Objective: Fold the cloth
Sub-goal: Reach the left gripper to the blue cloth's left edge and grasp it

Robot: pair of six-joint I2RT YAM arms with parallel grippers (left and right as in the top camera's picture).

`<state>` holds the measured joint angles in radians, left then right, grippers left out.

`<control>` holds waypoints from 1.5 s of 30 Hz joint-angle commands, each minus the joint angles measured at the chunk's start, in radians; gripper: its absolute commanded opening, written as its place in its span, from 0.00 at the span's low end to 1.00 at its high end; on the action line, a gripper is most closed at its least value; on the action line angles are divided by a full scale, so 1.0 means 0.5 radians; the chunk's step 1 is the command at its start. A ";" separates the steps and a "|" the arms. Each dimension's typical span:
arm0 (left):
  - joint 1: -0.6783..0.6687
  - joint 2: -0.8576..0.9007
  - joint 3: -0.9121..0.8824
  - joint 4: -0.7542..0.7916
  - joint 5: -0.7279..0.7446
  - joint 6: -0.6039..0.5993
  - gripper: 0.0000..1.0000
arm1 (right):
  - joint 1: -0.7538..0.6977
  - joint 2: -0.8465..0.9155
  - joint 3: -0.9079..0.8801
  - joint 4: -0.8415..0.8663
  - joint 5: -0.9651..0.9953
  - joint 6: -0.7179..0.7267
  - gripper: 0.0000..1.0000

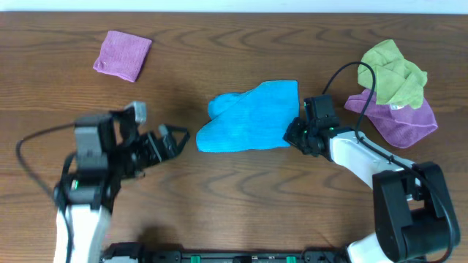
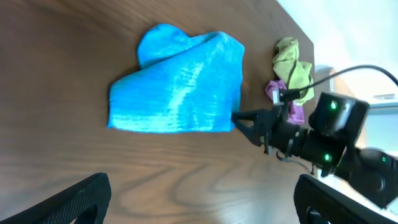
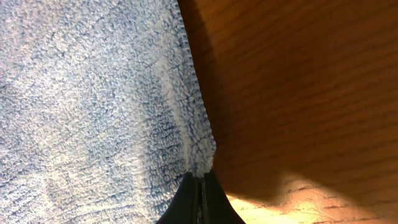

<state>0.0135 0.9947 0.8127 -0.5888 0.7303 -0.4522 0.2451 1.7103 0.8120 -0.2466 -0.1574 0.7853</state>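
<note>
The right wrist view shows the right fingers (image 3: 185, 202) pinching the fuzzy blue cloth (image 3: 93, 93) by its edge. The left fingers (image 2: 74, 202) are spread wide.

Bare table (image 1: 241, 193) beside blue cloth (image 1: 252, 118)

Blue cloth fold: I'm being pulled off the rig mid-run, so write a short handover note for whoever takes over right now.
Right tool: shut on the near right corner of the blue cloth, low at the table.
Left tool: open, empty, just off the cloth's left end.
Blue cloth: mid-table, looks roughly doubled, its far left end bunched.
Done: at most a rough first fold.
Left: probably carry the pinched corner over, then flatten and square it.
Elsewhere: folded purple cloth far left; green cloth on a crumpled purple cloth at right.
</note>
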 commanded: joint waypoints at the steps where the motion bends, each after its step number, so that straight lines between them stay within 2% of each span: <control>1: -0.008 0.243 0.024 -0.003 0.104 -0.146 0.95 | -0.018 0.020 -0.013 -0.006 -0.041 0.005 0.01; 7: -0.008 0.636 0.024 0.024 0.090 -0.420 0.95 | -0.018 0.020 -0.013 -0.008 -0.121 0.005 0.01; 16: -0.015 1.087 0.024 0.230 0.097 -0.498 0.95 | -0.018 0.018 -0.013 -0.008 -0.145 0.005 0.01; 28: -0.056 1.344 0.024 0.606 0.099 -0.526 0.95 | -0.018 0.018 -0.013 -0.008 -0.161 0.005 0.01; 33: -0.092 1.466 0.024 0.817 0.219 -0.569 0.97 | -0.018 0.018 -0.012 -0.008 -0.174 0.005 0.01; 44: -0.173 1.662 0.024 0.929 0.290 -0.626 1.00 | -0.018 0.017 -0.012 -0.008 -0.175 0.005 0.01; 45: -0.184 1.678 0.024 0.941 0.304 -0.630 0.94 | -0.018 0.017 -0.013 -0.008 -0.175 0.005 0.01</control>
<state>-0.0608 1.7840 0.8204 -0.1196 0.8799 -0.7551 0.2451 1.7107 0.8120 -0.2493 -0.2363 0.7853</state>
